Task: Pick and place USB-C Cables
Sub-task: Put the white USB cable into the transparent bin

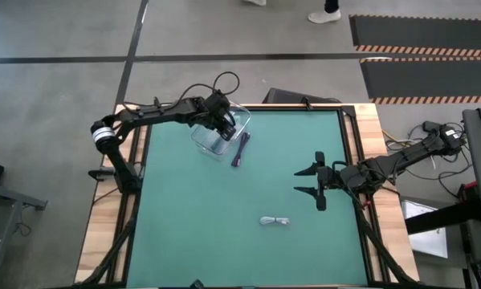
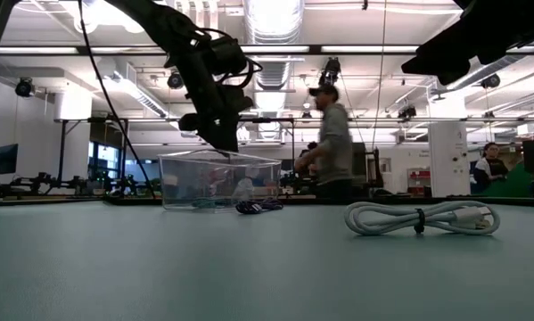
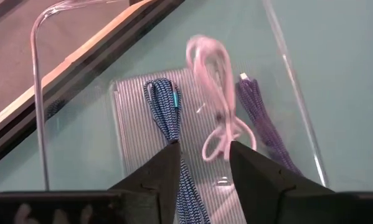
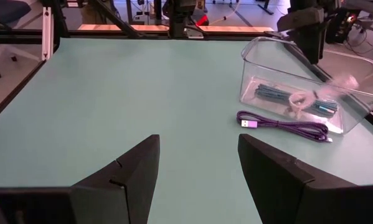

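Note:
My left gripper (image 1: 226, 132) (image 3: 205, 152) is open and hangs over the clear plastic box (image 1: 210, 143) near the table's far edge. In the box lies a dark teal cable (image 3: 165, 109), and a white cable (image 3: 215, 112), which looks blurred just below the fingertips, is dropping into it. A dark purple cable (image 1: 240, 150) (image 4: 284, 126) lies on the mat against the box's right side. A second white cable (image 1: 275, 221) (image 2: 423, 217), bundled, lies on the mat nearer the near edge. My right gripper (image 1: 311, 181) (image 4: 198, 149) is open and hovers right of centre, pointing left.
The green mat (image 1: 192, 225) is bare on its left and near parts. Wooden borders (image 1: 103, 233) and rails frame the table. A dark flat object (image 1: 292, 96) sits at the far edge. People stand in the room beyond the table (image 2: 331, 143).

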{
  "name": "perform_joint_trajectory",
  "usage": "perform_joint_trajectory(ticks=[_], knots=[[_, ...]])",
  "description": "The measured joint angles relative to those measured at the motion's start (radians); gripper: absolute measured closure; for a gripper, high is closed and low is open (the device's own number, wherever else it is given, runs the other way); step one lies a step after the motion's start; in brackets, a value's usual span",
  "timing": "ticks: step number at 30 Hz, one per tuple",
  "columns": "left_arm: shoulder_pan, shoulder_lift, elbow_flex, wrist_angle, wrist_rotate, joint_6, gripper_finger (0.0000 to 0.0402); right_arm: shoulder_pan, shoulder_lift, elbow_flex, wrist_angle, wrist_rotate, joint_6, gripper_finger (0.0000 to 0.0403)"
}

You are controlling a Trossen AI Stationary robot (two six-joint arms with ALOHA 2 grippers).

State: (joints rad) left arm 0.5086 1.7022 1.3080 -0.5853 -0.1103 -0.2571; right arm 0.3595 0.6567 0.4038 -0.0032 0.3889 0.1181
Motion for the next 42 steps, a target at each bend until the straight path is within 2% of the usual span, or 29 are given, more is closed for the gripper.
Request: perform_joint_trajectory(ticks=[10,16,25,33,37,42], knots=[[-0.049,-0.067,0.0,0.0,0.012,0.001,0.0277,0.0,0.0,0.0,0.0,0.0,0.002,0.0193],[-0.134,-0.163,0.0,0.001,-0.009,-0.002,0.0277,0.0,0.0,0.0,-0.001,0.0,0.002,0.0193],[-0.426,-0.281,-0.002,0.002,-0.228,-0.063,0.0277,0.0,0.001,-0.001,-0.001,0.0,0.02,0.0193],[-0.742,-0.241,-0.016,0.087,-0.428,-0.131,0.0277,0.0,0.005,-0.001,0.0,0.0,0.032,0.0193],[-0.87,-0.205,-0.068,0.269,-0.47,-0.131,0.0277,0.0,0.022,-0.003,0.001,0.0,0.038,0.0193],[-0.987,-0.15,-0.16,0.525,-0.473,-0.129,0.0277,0.0,0.067,-0.003,0.014,-0.03,0.037,0.0193]])
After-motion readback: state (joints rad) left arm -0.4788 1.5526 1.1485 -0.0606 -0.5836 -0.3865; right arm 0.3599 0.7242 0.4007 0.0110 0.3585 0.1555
